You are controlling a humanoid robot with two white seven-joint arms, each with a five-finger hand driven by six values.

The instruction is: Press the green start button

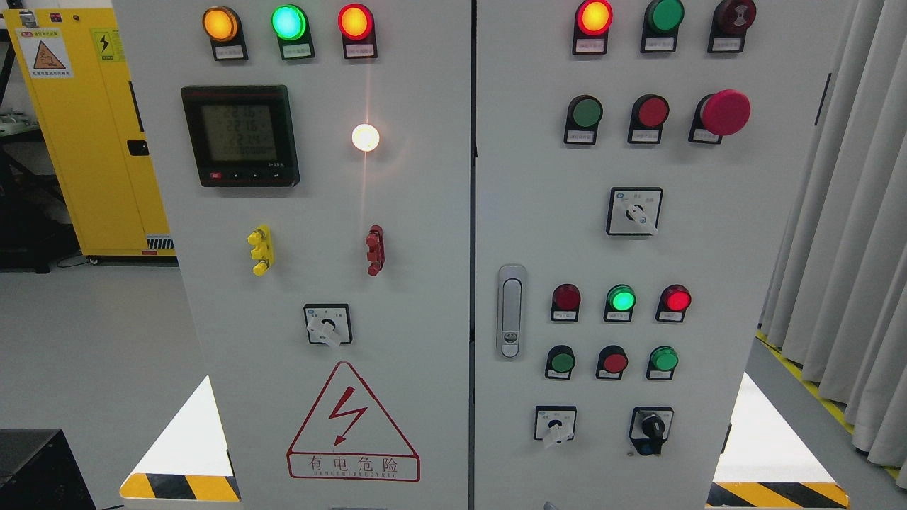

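A grey control cabinet with two doors fills the head view. On the right door [708, 248] an unlit green button [587, 112] sits in the upper row, beside a red button [652, 111] and a red mushroom stop [724, 112]. Lower down, two more green buttons [562, 361] [664, 359] flank a red button [614, 363]. Above these a green lamp [622, 299] glows between two red lamps. The label text under the buttons is too small to read. Only the tip of one of my grippers shows in the picture, at the bottom edge.
The left door carries a meter display [239, 134], three lit lamps on top, a bright white lamp [365, 137] and a danger triangle [352, 423]. A door handle [510, 310], rotary switches, a yellow cabinet [92, 134] at left and grey curtains [850, 234] at right.
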